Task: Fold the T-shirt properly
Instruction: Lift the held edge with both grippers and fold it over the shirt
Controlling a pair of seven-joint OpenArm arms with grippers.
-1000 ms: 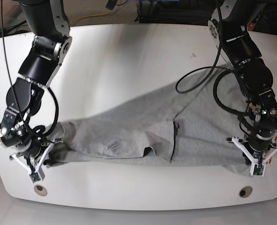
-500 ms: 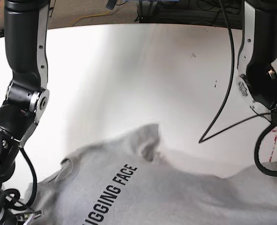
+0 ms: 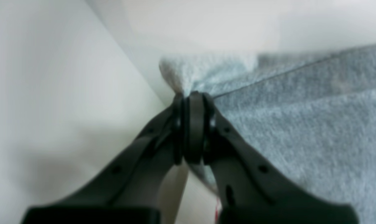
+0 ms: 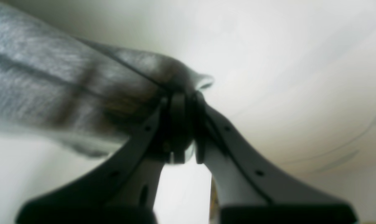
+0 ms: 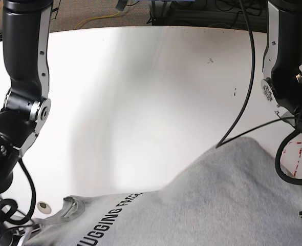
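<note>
The heather-grey T-shirt point(image 5: 207, 200) hangs lifted close to the base camera and fills the lower part of that view, with dark block lettering point(image 5: 107, 220) and the collar point(image 5: 71, 206) at the lower left. My left gripper point(image 3: 192, 102) is shut on a corner of the T-shirt point(image 3: 300, 124) in the left wrist view. My right gripper point(image 4: 181, 99) is shut on another bunched edge of the T-shirt point(image 4: 66, 93) in the right wrist view. In the base view both grippers lie below the frame edge; only the arms show.
The white table point(image 5: 141, 102) spreads behind the lifted shirt. A black cable point(image 5: 248, 92) hangs from the arm on the base view's right. A round hole point(image 5: 42, 207) sits in the table's front edge at the lower left.
Both arms have lifted the shirt off the table toward the camera. Since half a second ago the shirt's right side has risen and the lettering has dropped lower in the view.
</note>
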